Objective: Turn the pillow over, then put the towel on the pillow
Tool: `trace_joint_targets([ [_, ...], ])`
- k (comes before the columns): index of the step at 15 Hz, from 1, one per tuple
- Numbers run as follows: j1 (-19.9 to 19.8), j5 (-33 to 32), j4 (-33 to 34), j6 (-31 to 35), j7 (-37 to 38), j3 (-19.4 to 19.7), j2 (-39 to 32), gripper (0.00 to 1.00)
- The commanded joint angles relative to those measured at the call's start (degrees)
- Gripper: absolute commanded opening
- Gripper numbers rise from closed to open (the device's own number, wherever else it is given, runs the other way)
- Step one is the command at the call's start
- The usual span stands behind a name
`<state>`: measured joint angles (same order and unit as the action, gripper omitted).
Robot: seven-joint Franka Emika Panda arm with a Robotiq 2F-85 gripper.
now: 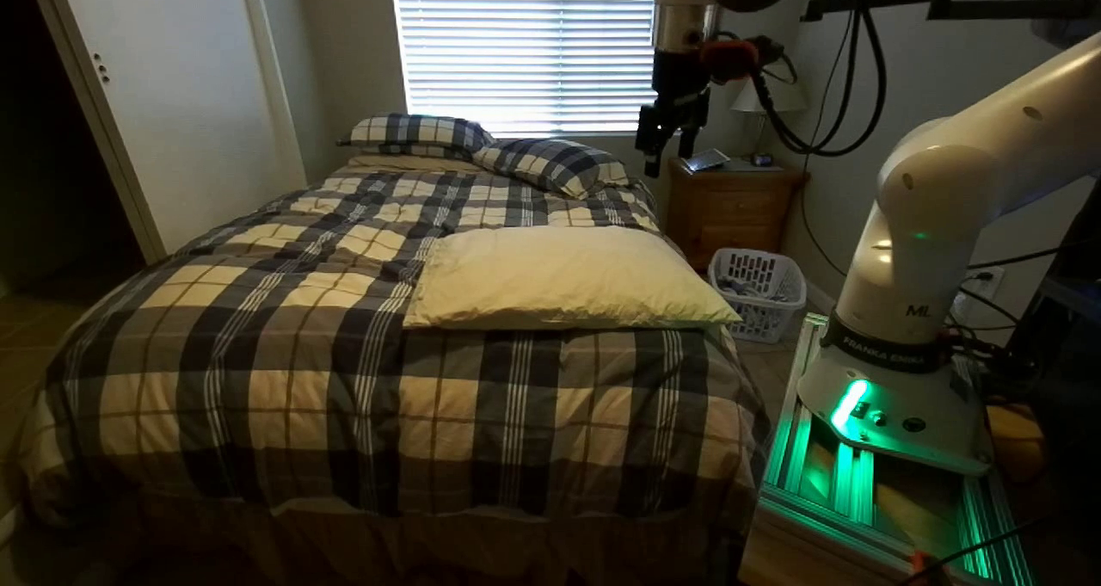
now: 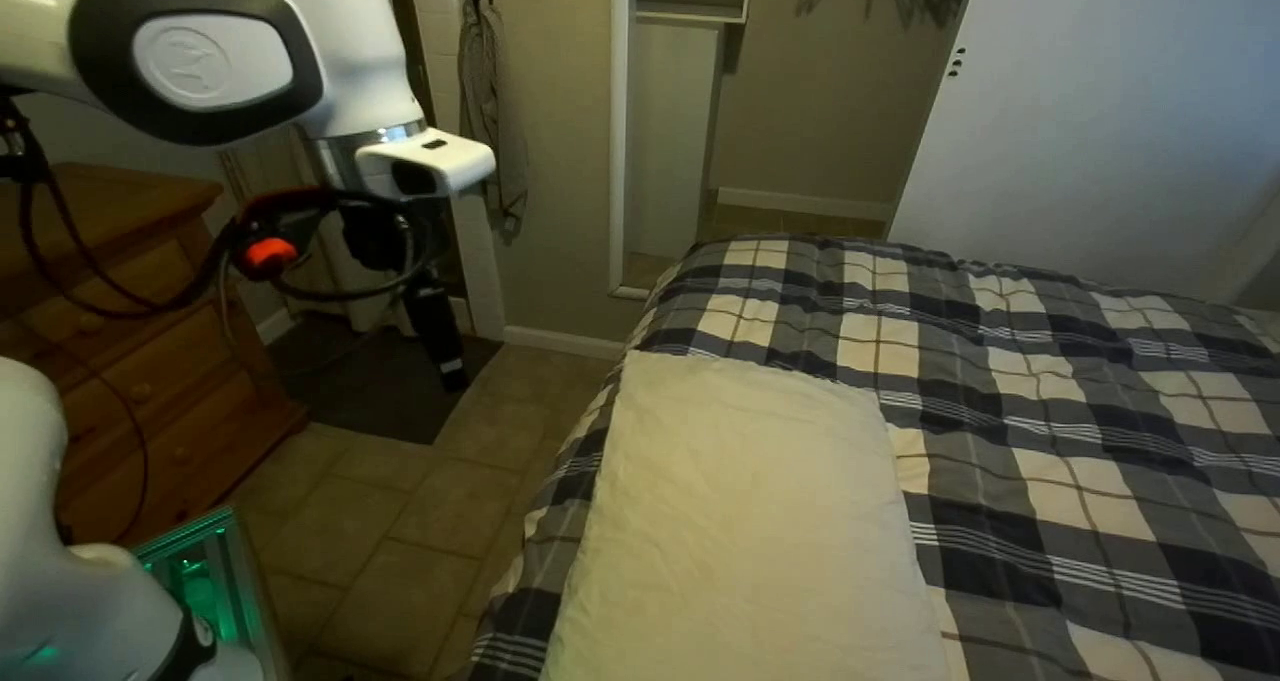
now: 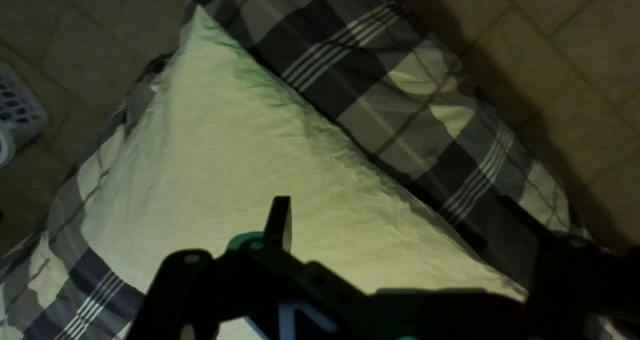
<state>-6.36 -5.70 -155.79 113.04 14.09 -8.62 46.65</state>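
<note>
The cream pillow [image 1: 568, 278] lies flat on the plaid bed cover near the bed's foot, on the robot's side. It also shows in an exterior view [image 2: 750, 531] and fills the middle of the wrist view [image 3: 220, 150]. My gripper [image 1: 668, 157] hangs in the air above bed height, fingers pointing down. In the wrist view the gripper [image 3: 395, 202] has its fingers wide apart with nothing between them. The pillow's edge and one corner are visible below it. I cannot pick out a towel on the bed or pillow; grey cloth [image 1: 757, 286] lies in the white basket.
The bed [image 1: 284, 379] carries two plaid pillows [image 1: 417, 132] [image 1: 559, 164] at its head. A white laundry basket [image 1: 778, 315] stands on the floor beside it, near a wooden nightstand [image 1: 731, 207]. A wooden dresser [image 2: 150, 361] stands behind the arm. Cables loop around the wrist.
</note>
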Motion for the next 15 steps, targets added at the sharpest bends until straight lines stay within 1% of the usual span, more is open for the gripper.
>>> trace_joint_targets([
  [1, -0.85, -9.6, 1.44, 5.68, -3.33, -0.39, -8.7, 1.0],
  [3, -0.16, -13.41, 0.64, 13.15, -5.07, 0.7, -12.92, 1.0],
  [6, 0.25, -18.02, -0.87, 27.06, -7.44, 1.44, -19.26, 1.0],
  [8, 1.01, -17.82, -2.5, 36.69, -9.13, 2.48, -23.42, 1.0],
  [9, 0.25, -18.07, -1.59, 41.37, -9.22, 2.39, -28.29, 1.0],
  [10, 0.85, -16.13, -2.18, 44.98, -11.06, 3.45, -31.78, 1.0],
  [11, 0.32, -16.27, -2.56, 38.79, -8.87, 1.67, -24.89, 1.0],
  [13, 0.41, -16.24, -2.6, 43.2, -9.74, 2.6, -30.08, 1.0],
  [15, 0.52, -16.25, -2.2, 44.31, -10.05, 3.1, -32.22, 1.0],
])
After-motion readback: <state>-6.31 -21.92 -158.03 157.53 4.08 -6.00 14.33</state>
